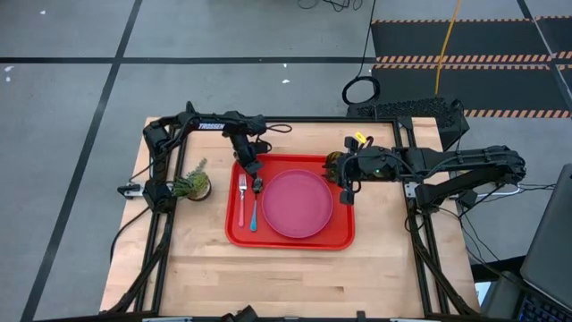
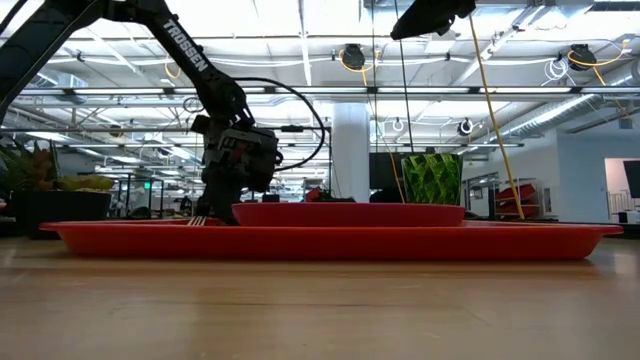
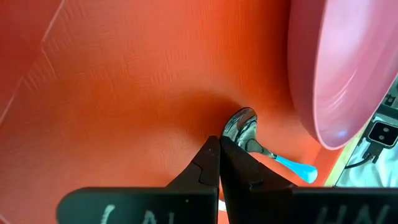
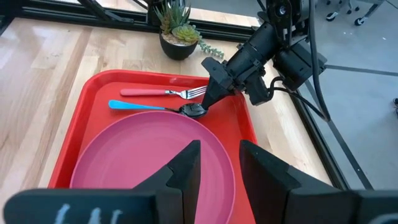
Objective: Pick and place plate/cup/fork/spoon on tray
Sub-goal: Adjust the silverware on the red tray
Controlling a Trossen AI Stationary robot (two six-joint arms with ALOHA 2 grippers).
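We note plate (image 1: 297, 204), fork (image 1: 241, 199), spoon (image 1: 256, 204) on tray (image 1: 344, 234); cup unseen; left end effector (image 1: 254, 168) closed, empty.

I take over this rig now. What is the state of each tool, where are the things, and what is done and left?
Left tool: shut, tips at the spoon bowl on the tray; whether it grips the spoon is unclear.
Right tool: open, empty, at the tray's right edge, by the plate.
Done: plate, fork and spoon lie on the tray.
Left: the cup, visible only in the low view, behind the tray.
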